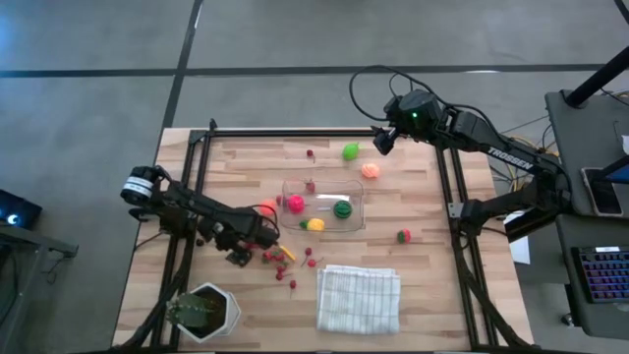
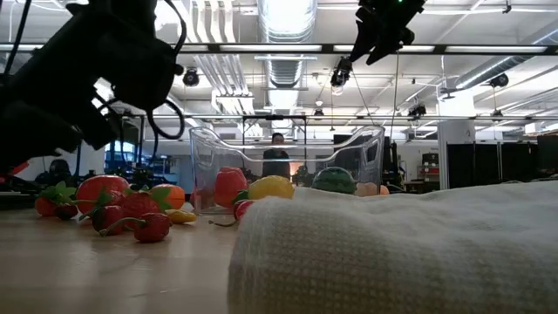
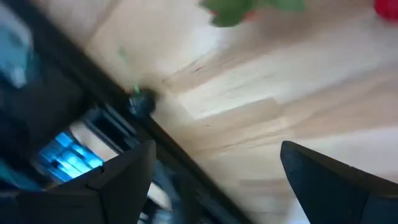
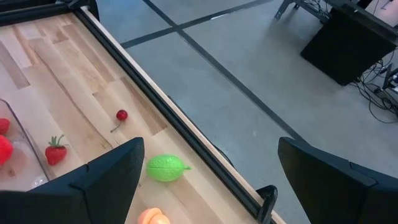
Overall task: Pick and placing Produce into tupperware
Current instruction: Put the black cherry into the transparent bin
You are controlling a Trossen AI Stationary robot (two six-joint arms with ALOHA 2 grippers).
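Note:
The clear tupperware (image 1: 352, 187) sits mid-table and holds a pink fruit (image 1: 295, 204), a striped green ball (image 1: 342, 208) and a yellow piece (image 1: 314, 224) at its near wall. A pile of red, orange and yellow produce (image 1: 278, 256) lies to its near left. My left gripper (image 1: 239, 258) hovers open just left of that pile, with nothing between its fingers (image 3: 217, 146). My right gripper (image 1: 381, 141) is open and raised over the table's far edge. Below it lie a green fruit (image 4: 166, 168) and a peach-coloured fruit (image 4: 153, 218).
A folded white cloth (image 1: 359, 298) lies at the near edge, and a potted plant (image 1: 206, 310) stands at the near left corner. A red fruit (image 1: 404, 236) lies right of the tupperware. A cherry (image 4: 121, 115) and a strawberry (image 4: 55, 152) lie near the far side. Black frame rails border the table.

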